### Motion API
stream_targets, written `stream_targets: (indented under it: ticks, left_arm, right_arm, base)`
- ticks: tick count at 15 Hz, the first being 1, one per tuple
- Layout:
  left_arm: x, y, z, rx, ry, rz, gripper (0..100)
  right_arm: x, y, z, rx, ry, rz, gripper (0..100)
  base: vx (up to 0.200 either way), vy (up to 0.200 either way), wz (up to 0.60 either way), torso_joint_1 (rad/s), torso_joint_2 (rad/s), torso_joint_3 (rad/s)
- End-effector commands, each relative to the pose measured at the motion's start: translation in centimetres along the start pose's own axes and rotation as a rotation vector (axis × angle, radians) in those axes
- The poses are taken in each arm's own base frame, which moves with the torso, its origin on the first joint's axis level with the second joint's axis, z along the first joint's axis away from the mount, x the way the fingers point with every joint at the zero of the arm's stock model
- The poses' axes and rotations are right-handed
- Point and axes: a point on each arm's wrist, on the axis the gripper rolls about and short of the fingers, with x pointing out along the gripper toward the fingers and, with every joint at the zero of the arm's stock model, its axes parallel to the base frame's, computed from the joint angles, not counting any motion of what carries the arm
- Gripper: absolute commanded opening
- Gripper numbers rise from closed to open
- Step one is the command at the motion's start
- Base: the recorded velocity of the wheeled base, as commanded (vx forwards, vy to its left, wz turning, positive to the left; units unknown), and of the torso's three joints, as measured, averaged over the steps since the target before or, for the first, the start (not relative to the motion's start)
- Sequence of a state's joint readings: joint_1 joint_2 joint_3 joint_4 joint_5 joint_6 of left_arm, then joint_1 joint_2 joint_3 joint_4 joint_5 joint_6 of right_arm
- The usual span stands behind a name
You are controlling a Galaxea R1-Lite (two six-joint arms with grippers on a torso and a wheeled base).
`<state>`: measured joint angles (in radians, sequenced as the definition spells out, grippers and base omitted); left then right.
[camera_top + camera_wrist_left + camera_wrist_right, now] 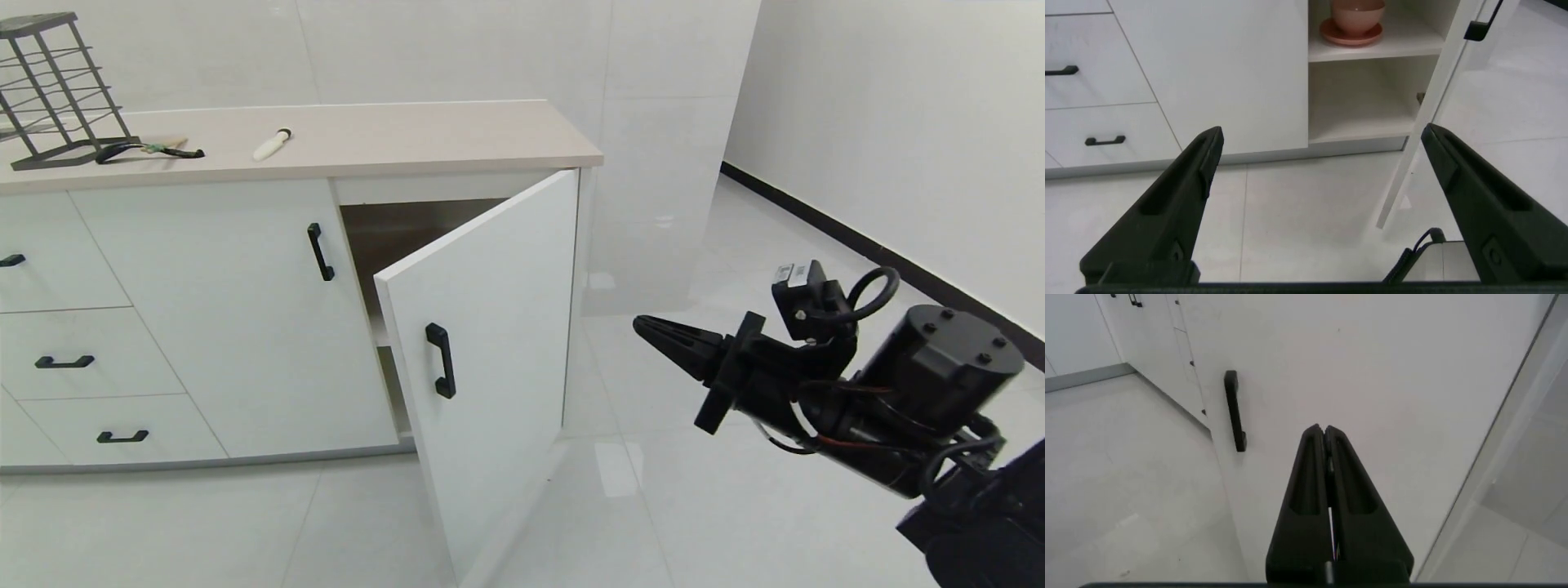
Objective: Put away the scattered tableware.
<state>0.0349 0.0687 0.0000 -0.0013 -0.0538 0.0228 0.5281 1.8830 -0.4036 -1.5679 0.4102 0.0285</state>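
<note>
Our right gripper [653, 329], clenched and empty, points at the cabinet door [498, 269]; the white-handled utensil [272, 144] lies well off leftward on the countertop [424, 131] (left gripper [1323, 135] gapes wide).

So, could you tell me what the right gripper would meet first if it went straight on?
Probably the open cabinet door, on its white face beside the black handle, though the gap is hard to judge.

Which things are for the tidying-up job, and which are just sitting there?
For the job: white utensil and dark-handled utensil on the counter; open cupboard door; pink bowl on pink plate on the cupboard shelf; right gripper, shut, pointing at the door.

Probably just sitting there: wire rack; drawers; left gripper, open.
</note>
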Motion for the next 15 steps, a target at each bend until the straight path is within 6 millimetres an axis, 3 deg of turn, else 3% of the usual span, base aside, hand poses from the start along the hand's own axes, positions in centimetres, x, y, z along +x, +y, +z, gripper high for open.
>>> stream_targets:
  ticks: [1, 5, 8, 11, 13, 15]
  left_arm:
    - [0.0, 0.0, 0.0, 0.0, 0.0, 0.001, 100]
    - [-0.5, 0.0, -0.2, -0.025, -0.069, -0.037, 100]
    - [-0.5, 0.0, -0.2, -0.033, -0.07, -0.036, 100]
    - [-0.5, 0.0, -0.2, -0.019, -0.069, -0.036, 100]
    - [-0.5, 0.0, -0.2, -0.019, -0.069, -0.037, 100]
    - [-0.5, 0.0, -0.2, -0.019, -0.069, -0.037, 100]
  right_arm:
    - [2.0, 1.3, 0.4, -0.012, -0.042, 0.07, 0]
    - [6.7, 4.0, -2.1, 0.008, -0.031, 0.186, 0]
    - [9.5, 4.0, -4.0, 0.014, -0.034, 0.191, 0]
    - [12.0, 3.4, -5.6, 0.013, -0.055, 0.159, 0]
    - [11.3, 3.6, -6.0, 0.022, -0.023, 0.16, 0]
    - [8.3, 3.8, -3.3, 0.02, -0.028, 0.149, 0]
  base:
    - [0.0, 0.0, 0.0, 0.0, 0.0, 0.0]
    - [0.0, 0.0, 0.0, 0.0, 0.0, 0.0]
    - [-0.2, 0.0, 0.0, 0.004, 0.01, 0.002]
    - [0.0, 0.0, 0.0, 0.0, 0.0, 0.0]
    - [0.0, 0.0, 0.0, 0.0, 0.0, 0.0]
    - [0.0, 0.0, 0.0, 0.0, 0.0, 0.0]
